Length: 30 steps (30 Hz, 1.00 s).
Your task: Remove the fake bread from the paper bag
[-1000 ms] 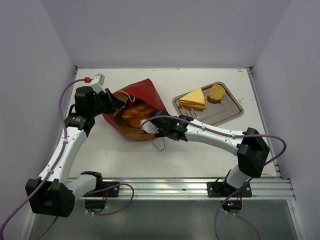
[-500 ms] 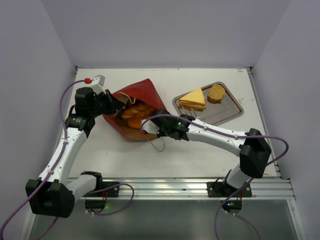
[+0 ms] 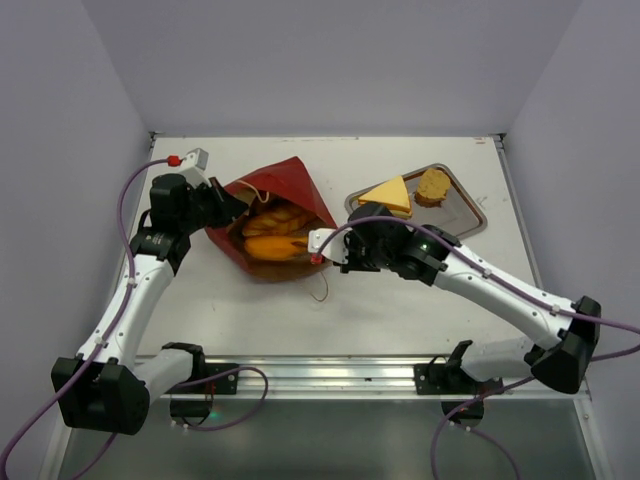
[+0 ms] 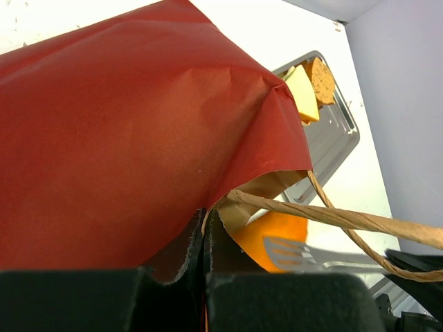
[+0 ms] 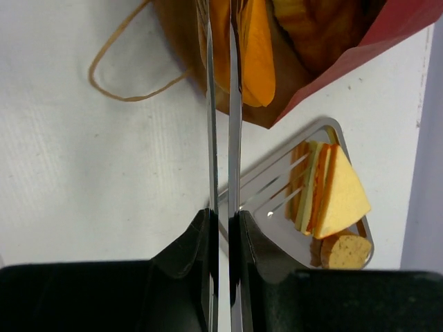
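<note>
Left gripper (image 3: pixel 218 207): fingers clamped on the paper bag (image 3: pixel 285 180) at the left rim of its mouth. The left wrist view shows the red paper edge pinched between them.

Right gripper (image 3: pixel 338 248): just right of the bag mouth, closed on metal tongs (image 5: pixel 232 138). The two tong arms are squeezed nearly together and run into the mouth. A slotted tong end shows in the left wrist view beside an orange roll (image 3: pixel 272 247). Can't tell if the tongs actually have the roll.

The bag lies on its side on the table (image 3: pixel 400 300), mouth open, red outside, brown inside. Inside it is a glossy orange roll near the mouth, with the braided loaf (image 3: pixel 275 220) just behind it, deeper in. One string handle (image 4: pixel 332 216) loops out of the mouth.

Right of the bag, close by, is a steel tray (image 3: pixel 465 225). It holds the yellow-topped triangular sandwich (image 3: pixel 388 195) on the bag side and the brown round slice (image 3: pixel 433 185) just beyond it.
</note>
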Motion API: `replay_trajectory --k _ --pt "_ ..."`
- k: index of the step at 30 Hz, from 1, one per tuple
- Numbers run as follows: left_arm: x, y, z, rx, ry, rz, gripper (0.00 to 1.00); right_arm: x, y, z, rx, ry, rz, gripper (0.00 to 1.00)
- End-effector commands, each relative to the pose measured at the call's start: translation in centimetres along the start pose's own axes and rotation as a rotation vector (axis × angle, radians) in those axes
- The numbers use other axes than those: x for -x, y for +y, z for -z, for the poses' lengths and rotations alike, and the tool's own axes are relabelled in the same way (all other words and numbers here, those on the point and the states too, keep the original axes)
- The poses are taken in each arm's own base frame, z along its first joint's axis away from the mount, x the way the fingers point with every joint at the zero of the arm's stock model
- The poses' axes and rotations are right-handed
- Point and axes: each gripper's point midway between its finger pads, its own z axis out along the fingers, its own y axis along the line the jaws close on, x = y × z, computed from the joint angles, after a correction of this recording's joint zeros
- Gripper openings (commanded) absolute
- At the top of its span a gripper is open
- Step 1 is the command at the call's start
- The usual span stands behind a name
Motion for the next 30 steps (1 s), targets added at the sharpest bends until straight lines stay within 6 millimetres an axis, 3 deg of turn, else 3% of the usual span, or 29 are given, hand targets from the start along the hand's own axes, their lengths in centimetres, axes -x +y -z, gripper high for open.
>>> replay_trajectory --k 1,2,8,12,17,20,21,23,24,30 --pt "2.1 -0.3 0.0 0.015 -0.067 0.005 0.0 0.0 1.8 2.9 0.088 -0.112 0.029 0.0" --pt "2.3 -0.4 0.0 0.017 -0.072 0.005 0.0 -0.2 2.8 3.5 0.137 -0.139 0.039 0.0" --pt "2.4 0.1 0.0 0.046 -0.073 0.011 0.0 -2.3 2.9 8.6 0.116 -0.269 -0.045 0.0" --pt "2.3 0.3 -0.1 0.052 -0.067 0.009 0.0 -4.7 0.9 10.7 -0.014 -0.268 -0.172 0.0" --pt "2.4 0.0 0.0 0.041 -0.065 0.003 0.0 -7.6 -2.6 11.3 -0.201 -0.226 -0.377 0.0" --pt "2.2 0.0 0.1 0.036 -0.058 -0.01 0.0 -10.5 -5.2 11.2 -0.311 -0.171 -0.559 0.0" --pt "2.1 -0.2 0.2 0.03 -0.057 -0.015 0.0 -12.6 -6.2 11.5 -0.359 -0.136 -0.663 0.0" --pt "2.0 -0.2 0.3 0.025 -0.054 -0.029 0.0 -14.3 -7.0 10.6 -0.336 -0.117 -0.773 0.0" --pt "2.1 -0.4 0.5 0.016 -0.057 -0.037 0.0 -16.5 -7.7 11.0 -0.374 -0.091 -0.868 0.0" --pt "2.2 -1.0 1.0 -0.008 -0.066 -0.073 0.0 -23.2 -8.9 10.8 -0.456 0.047 -1.125 0.0"
